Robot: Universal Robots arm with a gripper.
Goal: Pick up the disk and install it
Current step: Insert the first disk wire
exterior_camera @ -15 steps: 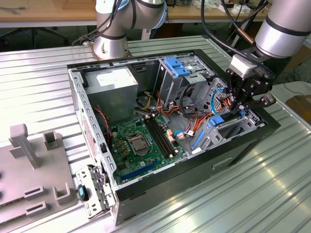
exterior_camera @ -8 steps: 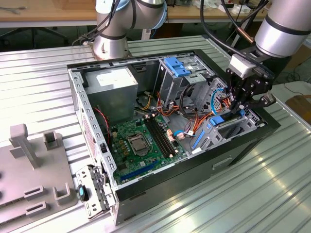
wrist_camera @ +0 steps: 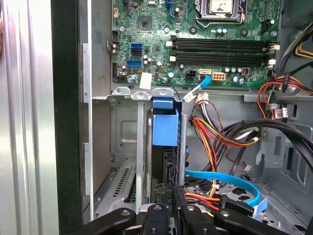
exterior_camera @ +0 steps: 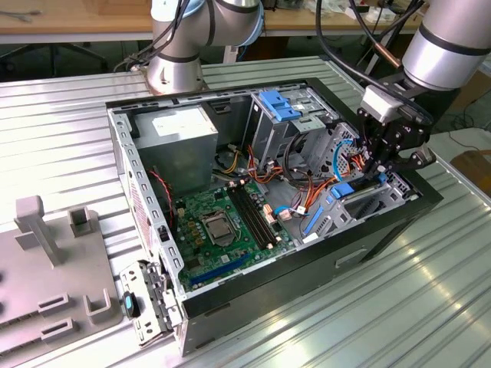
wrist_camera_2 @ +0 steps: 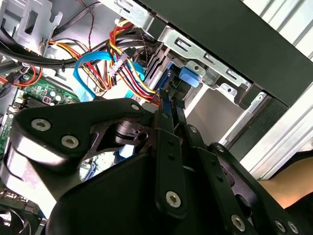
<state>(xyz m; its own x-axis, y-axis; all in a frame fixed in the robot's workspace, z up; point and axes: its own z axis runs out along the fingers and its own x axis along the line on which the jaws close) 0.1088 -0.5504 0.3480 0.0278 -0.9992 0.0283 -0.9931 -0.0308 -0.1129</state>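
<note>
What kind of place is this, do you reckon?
Probably a robotics lab or workshop: an open desktop computer case sits on a ribbed aluminium table, a robot arm reaches in, its gripper with jaws nearly shut by the disk, and wooden workbenches run behind.

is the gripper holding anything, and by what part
No: the gripper is empty by the disk, which stands on edge, at its thin end nearest the arm.

Ribbed metal tabletop [exterior_camera: 430, 291], glossy; wooden workbench [exterior_camera: 77, 23] behind.

Robotics workshop: ribbed metal bench [exterior_camera: 61, 115], opened computer case [exterior_camera: 307, 253], robot arm [exterior_camera: 453, 38], wooden worktable [exterior_camera: 77, 19] behind.
</note>
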